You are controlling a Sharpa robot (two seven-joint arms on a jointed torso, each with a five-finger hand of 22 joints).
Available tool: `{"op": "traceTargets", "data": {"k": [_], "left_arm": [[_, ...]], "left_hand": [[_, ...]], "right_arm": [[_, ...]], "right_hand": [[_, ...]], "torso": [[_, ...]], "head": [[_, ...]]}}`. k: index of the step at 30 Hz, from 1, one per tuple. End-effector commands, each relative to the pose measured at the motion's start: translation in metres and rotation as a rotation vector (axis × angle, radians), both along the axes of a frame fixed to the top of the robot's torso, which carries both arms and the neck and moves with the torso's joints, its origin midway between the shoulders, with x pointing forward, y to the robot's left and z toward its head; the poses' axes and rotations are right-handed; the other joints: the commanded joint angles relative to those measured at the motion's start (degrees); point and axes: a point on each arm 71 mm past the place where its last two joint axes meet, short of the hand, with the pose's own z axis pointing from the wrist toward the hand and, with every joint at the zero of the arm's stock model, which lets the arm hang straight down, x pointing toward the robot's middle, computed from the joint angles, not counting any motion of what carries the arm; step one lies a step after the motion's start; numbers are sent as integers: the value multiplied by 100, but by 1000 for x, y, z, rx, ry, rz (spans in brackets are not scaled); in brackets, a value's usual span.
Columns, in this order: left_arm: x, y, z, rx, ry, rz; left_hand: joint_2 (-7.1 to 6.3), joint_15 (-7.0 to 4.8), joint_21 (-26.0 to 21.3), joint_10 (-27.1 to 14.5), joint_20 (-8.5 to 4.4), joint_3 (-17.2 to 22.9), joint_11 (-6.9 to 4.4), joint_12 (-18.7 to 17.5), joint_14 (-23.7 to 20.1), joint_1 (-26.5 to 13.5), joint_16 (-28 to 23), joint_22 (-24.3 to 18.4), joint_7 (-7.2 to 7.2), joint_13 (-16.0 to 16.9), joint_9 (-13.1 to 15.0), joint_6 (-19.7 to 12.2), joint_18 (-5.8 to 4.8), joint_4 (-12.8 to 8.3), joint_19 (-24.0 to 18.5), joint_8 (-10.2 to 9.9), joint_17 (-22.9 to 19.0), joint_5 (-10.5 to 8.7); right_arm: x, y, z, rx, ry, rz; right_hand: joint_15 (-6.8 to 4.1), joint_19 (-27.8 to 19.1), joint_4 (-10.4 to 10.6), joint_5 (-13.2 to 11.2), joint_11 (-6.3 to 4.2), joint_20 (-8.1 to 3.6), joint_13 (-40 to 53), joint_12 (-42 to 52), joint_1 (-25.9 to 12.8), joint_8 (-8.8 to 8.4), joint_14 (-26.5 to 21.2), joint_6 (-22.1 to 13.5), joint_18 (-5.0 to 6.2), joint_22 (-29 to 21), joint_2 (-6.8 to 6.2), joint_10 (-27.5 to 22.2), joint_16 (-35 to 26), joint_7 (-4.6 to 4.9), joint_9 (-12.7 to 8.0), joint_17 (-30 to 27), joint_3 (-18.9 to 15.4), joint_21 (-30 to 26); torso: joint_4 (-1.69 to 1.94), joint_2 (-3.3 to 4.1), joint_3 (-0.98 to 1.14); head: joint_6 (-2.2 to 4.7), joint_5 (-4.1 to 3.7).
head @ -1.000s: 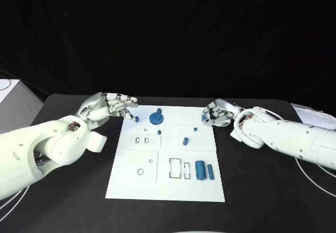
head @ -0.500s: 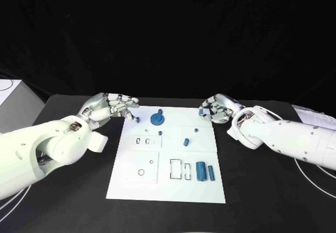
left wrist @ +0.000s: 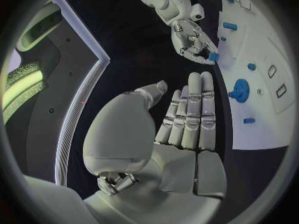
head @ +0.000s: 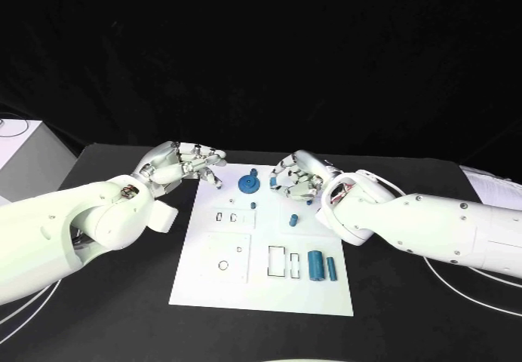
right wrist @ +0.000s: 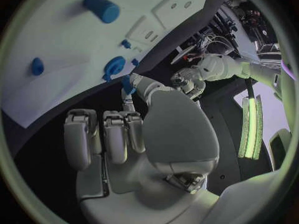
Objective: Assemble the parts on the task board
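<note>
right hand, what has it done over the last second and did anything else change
The right hand moved from the board's right edge inward over the task board, toward the round blue part, carrying a small blue part in its fingers. The left hand stayed at the board's far left corner; the parts on the board stayed put.

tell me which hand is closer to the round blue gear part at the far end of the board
Right. The right hand hovers just beside the gear part; the left hand sits farther off, past the task board's edge.
</note>
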Motion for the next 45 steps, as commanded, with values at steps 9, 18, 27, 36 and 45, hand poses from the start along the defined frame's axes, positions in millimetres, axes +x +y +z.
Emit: {"op": "traceTargets", "data": {"k": [9, 18, 27, 36, 45], "left_arm": [[1, -6, -1, 12, 8, -17], [1, -8, -2, 16, 9, -24], [1, -8, -2, 20, 11, -26], [1, -8, -2, 22, 14, -29], [1, -8, -3, 25, 16, -32]], "left_hand": [[-1, -63, 132, 355, -23, 9, -78, 258, 42, -32, 171, 65, -58, 103, 16, -55, 29, 45, -23, -36, 73, 11], [-4, -75, 162, 381, -33, 9, -90, 299, 60, -29, 215, 81, -67, 123, 19, -57, 29, 46, -14, -35, 96, 12], [-7, -77, 169, 380, -36, 7, -90, 305, 66, -31, 227, 85, -67, 127, 20, -58, 29, 47, -11, -36, 102, 11], [-10, -78, 177, 378, -38, 5, -91, 311, 73, -34, 240, 90, -67, 130, 21, -60, 29, 50, -8, -36, 108, 11], [-10, -78, 177, 378, -38, 5, -91, 311, 73, -34, 240, 90, -67, 130, 21, -60, 29, 50, -8, -36, 108, 11]], "right_arm": [[-18, 54, -13, -149, -10, 30], [-23, 79, -26, -209, -16, 46], [-26, 90, -34, -247, -29, 62], [-29, 94, -39, -272, -38, 71], [-32, 97, -43, -281, -45, 85]], "right_hand": [[-28, 414, -8, 101, -51, -45, 1234, 2, -120, 692, 598, 76, -97, 1169, -39, 337, 24, -134, 380, 1509, 51, -21], [-32, 417, 31, 174, -56, -49, 1251, 14, -264, 773, 598, 34, -98, 1171, -98, 354, 24, -139, 401, 1509, 68, -21], [-37, 429, 64, 201, -61, -54, 1263, 24, -354, 816, 598, 14, -104, 1190, -137, 366, 24, -145, 408, 1509, 73, 3], [-39, 429, 92, 209, -63, -56, 1269, 29, -423, 843, 598, -2, -104, 1190, -171, 372, 24, -147, 411, 1509, 73, 1], [-41, 432, 136, 195, -65, -59, 1283, 40, -522, 882, 598, -16, -105, 1194, -233, 385, 24, -150, 412, 1509, 62, 4]], "torso": [[-2, 12, 6], [11, 9, 10], [4, 11, 15], [-4, 10, 20], [0, 8, 18]], "head": [[-72, 74], [-120, 76], [-153, 83], [-195, 108], [-210, 115]]}}
